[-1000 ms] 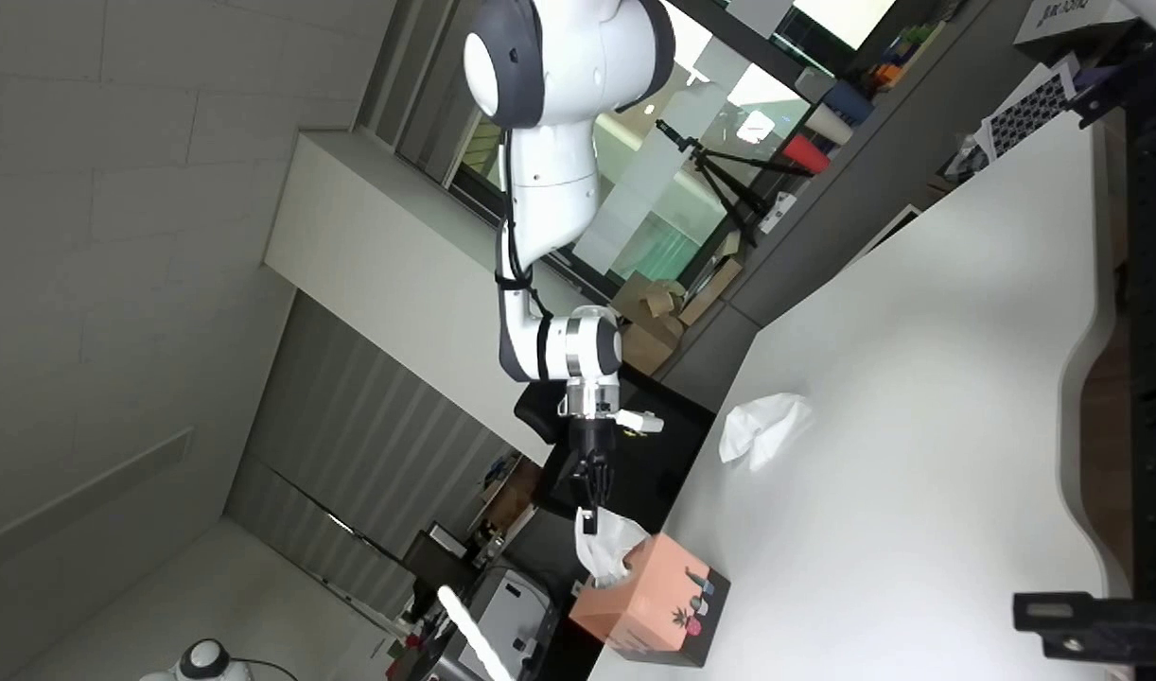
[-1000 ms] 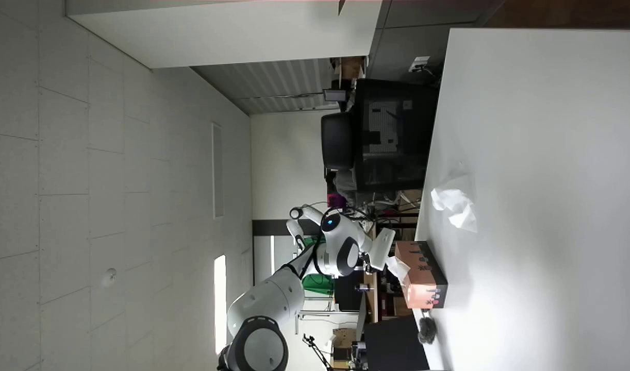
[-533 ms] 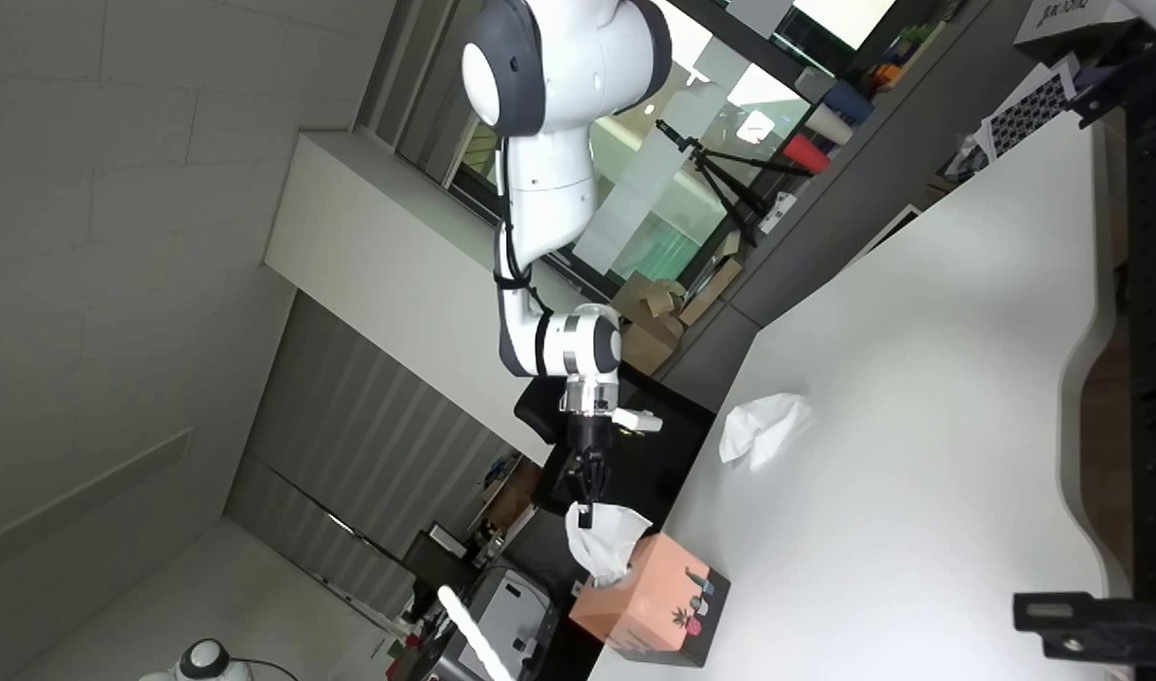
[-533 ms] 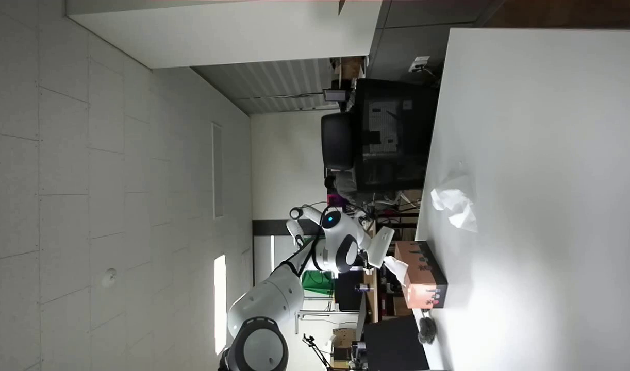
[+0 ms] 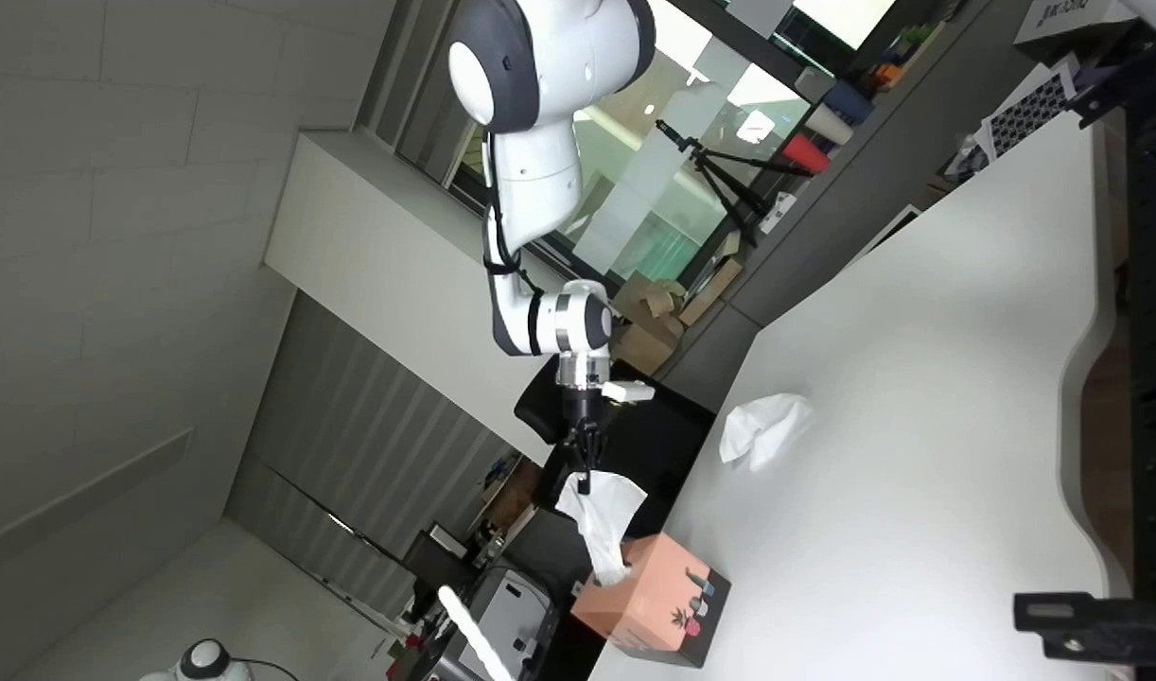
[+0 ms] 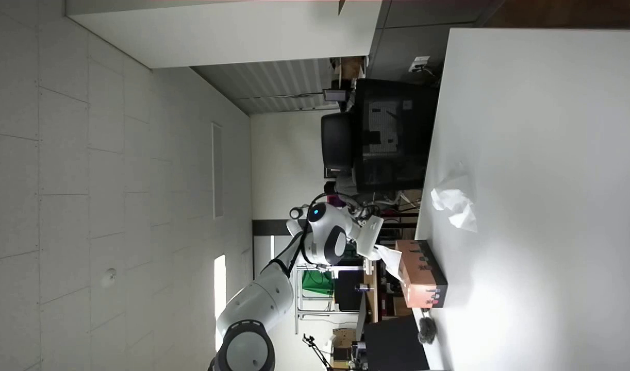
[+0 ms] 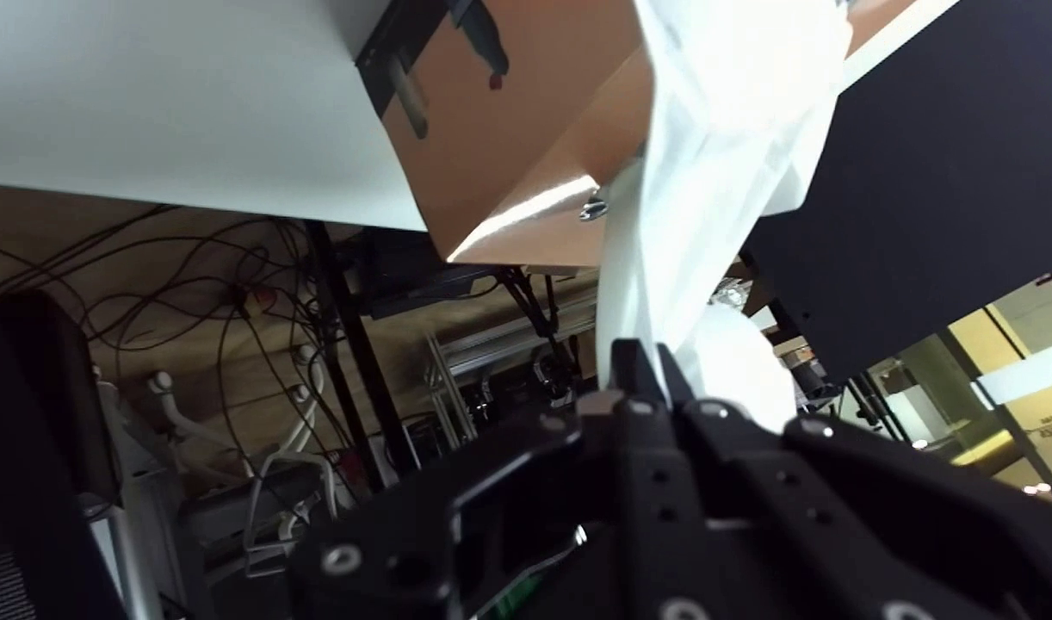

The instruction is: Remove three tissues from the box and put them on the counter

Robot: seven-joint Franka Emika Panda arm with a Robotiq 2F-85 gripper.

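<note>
The orange tissue box (image 5: 656, 598) with a dark base stands at the counter's edge; it also shows in an exterior view (image 6: 424, 275) and in the wrist view (image 7: 517, 129). My gripper (image 5: 585, 484) is above the box, its fingers shut on a white tissue (image 5: 604, 518). The fingertips also show in the wrist view (image 7: 651, 370). The held tissue hangs stretched, its lower end still in the box opening; it also shows in an exterior view (image 6: 391, 259) and in the wrist view (image 7: 698, 207). A crumpled tissue (image 5: 762, 427) lies on the white counter (image 5: 928, 426), also visible in an exterior view (image 6: 455, 207).
A black chair (image 6: 397, 136) stands beyond the counter's edge. A dark fuzzy thing (image 6: 427, 329) lies at that edge near the box. A black bracket (image 5: 1075, 619) juts over the counter. Another white robot arm (image 5: 205, 657) is in the background.
My gripper has risen away from the box with the tissue, and more of the tissue is drawn out of the opening. The box and the tissue on the counter look the same.
</note>
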